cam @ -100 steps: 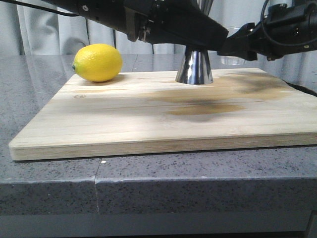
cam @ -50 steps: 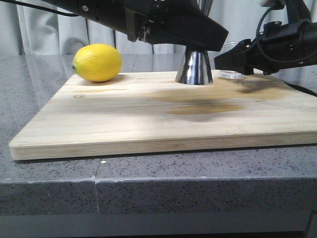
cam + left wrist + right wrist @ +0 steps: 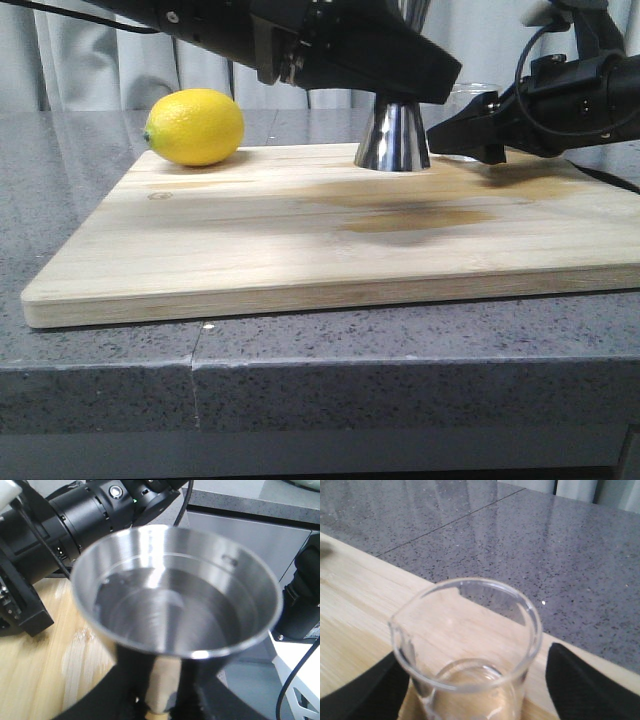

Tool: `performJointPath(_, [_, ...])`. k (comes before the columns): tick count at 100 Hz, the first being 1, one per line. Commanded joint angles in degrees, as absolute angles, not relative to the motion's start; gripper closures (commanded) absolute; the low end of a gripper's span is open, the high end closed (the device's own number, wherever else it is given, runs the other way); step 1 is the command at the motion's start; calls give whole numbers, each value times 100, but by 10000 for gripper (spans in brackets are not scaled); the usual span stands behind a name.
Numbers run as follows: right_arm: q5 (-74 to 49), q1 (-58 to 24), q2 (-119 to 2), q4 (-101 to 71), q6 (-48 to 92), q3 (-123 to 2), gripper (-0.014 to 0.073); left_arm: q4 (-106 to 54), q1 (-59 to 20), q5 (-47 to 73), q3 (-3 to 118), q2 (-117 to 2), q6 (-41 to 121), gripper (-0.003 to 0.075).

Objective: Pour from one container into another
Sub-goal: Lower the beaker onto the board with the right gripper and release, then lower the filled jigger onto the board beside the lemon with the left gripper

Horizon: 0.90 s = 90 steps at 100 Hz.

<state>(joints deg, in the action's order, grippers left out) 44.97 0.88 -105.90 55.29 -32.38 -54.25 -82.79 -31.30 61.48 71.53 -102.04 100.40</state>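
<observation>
On wood: glass cup (image 3: pixel 465 645). In left gripper: steel jigger.

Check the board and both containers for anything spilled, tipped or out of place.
Nothing clearly wrong. The left gripper holds the jigger upright above the board with clear liquid inside, and the glass cup sits upright between the right gripper's fingers. Brown patches on the board near the jigger could be stains or wet marks; I cannot tell which.

I count one lemon (image 3: pixel 195 127), one steel jigger (image 3: pixel 392 136), one glass cup (image 3: pixel 467 645) and one wooden board (image 3: pixel 300 240), all on or above one grey desk (image 3: pixel 90 370). My two pincers: left (image 3: pixel 400 65), right (image 3: pixel 462 128).
</observation>
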Motion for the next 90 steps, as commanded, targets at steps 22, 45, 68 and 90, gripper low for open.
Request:
performJointPath(22, [4993,127,-10174,4911,-3189,-5555,16,-8691,-3165,6358,7344,-9955,10048,739])
performJointPath(45, [5157,127,-9648,4891,-3189,-5565,16,-8691,-3165,6334,7344,-9955,10059,739])
performJointPath(68, [5392,127,-8692,4762,-3189,-5565,16,-8691,-3010,6362,7344,-9955,10125,739])
performJointPath(90, [5381,127,-7494,4741,-3189,-5565,16,-8691,-2514,6630,7344,-9955,10185,739])
